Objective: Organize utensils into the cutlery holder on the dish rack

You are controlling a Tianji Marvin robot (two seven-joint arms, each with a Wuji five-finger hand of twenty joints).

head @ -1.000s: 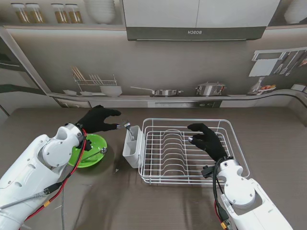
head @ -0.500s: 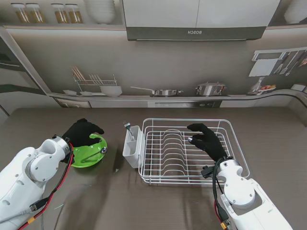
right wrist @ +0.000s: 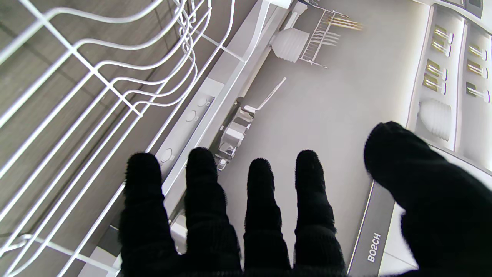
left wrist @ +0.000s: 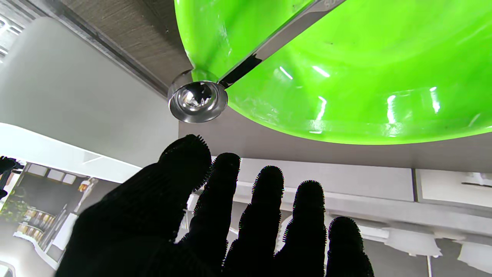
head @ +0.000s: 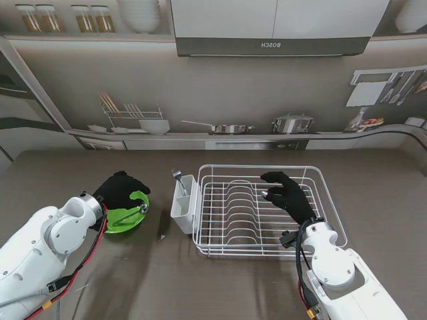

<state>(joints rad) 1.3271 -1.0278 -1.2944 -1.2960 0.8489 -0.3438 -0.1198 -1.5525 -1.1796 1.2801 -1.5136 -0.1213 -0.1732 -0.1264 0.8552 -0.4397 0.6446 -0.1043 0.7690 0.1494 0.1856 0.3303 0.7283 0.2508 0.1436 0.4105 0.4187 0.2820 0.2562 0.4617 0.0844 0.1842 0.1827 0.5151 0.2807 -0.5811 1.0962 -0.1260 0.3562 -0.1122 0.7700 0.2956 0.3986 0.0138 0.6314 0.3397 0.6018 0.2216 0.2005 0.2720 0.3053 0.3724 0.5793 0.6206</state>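
The only writing that can be read is "BOSCH" on the range hood printed on the backdrop behind the table; the same word shows in the right wrist view.

On the table's left part stands a bright green bowl, glossy, with a metal spoon lying across it. The spoon's round, mirror-bright head sits over the bowl's rim on the side toward the rack, and its flat shiny handle runs back across the inside of the bowl. The left hand, in a black glove, hovers over the far left part of the bowl; its fingers are stretched out and slightly spread, gripping nothing, near the spoon's head but apart from it.

The white wire dish rack stands in the middle of the table. A white plastic cutlery holder hangs on its left side, and one metal utensil already stands in it, tilted, its upper end above the rim.

The right hand, also black-gloved, hangs over the rack's right half, fingers straight and apart, thumb wide to the side, empty.
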